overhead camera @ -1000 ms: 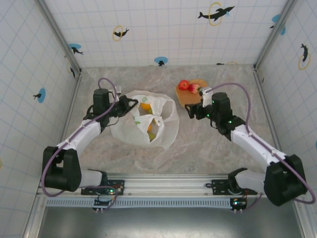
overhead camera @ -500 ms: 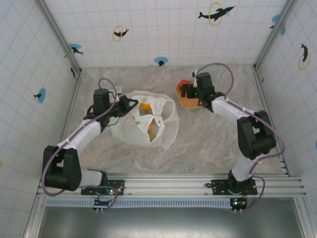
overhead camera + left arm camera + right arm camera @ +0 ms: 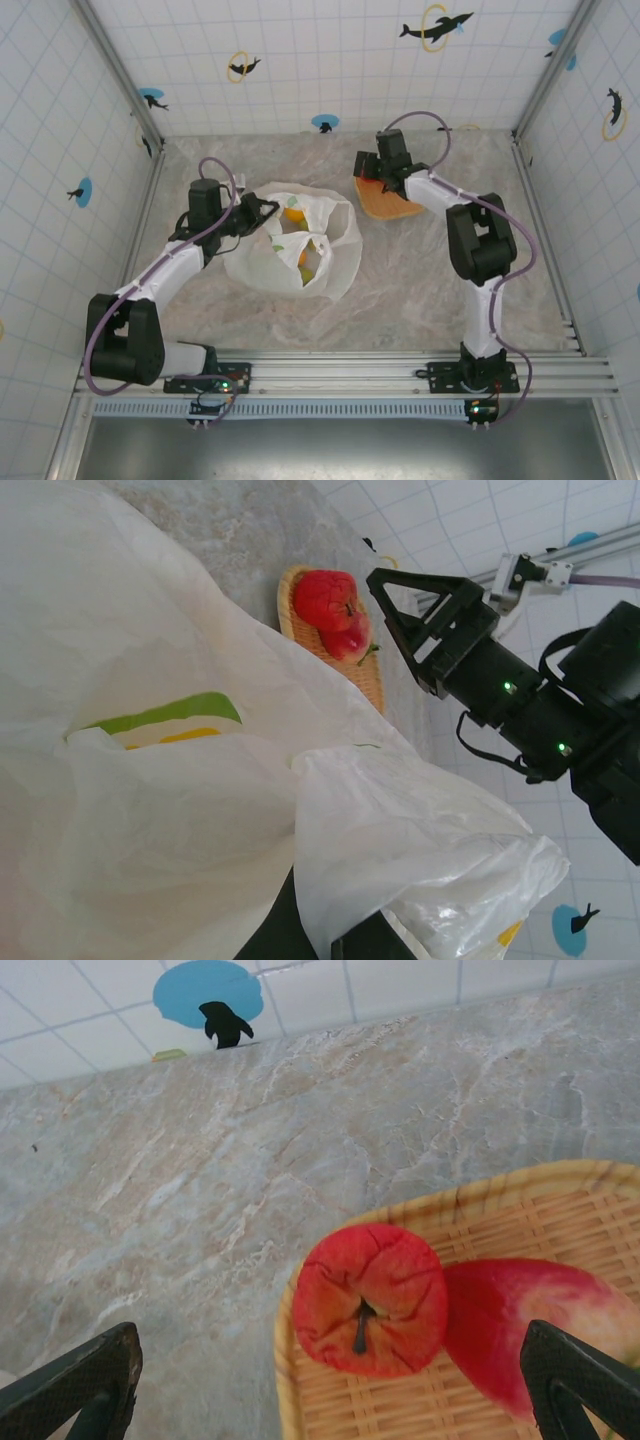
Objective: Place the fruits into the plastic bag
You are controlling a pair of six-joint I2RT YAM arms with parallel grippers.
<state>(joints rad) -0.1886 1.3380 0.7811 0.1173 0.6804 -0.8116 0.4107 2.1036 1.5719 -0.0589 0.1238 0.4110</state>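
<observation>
Two red apples, one stem-up (image 3: 370, 1300) and one lying to its right (image 3: 520, 1330), rest on the woven tray (image 3: 560, 1210). My right gripper (image 3: 328, 1350) hangs open just above them, its fingers (image 3: 90, 1380) wide to either side of the stem-up apple and touching nothing. From above, the right gripper (image 3: 370, 170) is over the tray's far left end. The plastic bag (image 3: 300, 245) lies at mid-table with orange and green fruits (image 3: 293, 213) showing through it. My left gripper (image 3: 262, 210) is shut on the bag's left rim (image 3: 400, 820), holding it up.
The tray (image 3: 395, 205) lies at the back, right of the bag. Tiled walls close in the back and both sides. The right arm (image 3: 470, 230) stretches diagonally across the right half of the table.
The right arm has swung from beside the tray's near edge to the back, ending above the two red apples with its jaws still open. The left gripper and bag have not moved.
</observation>
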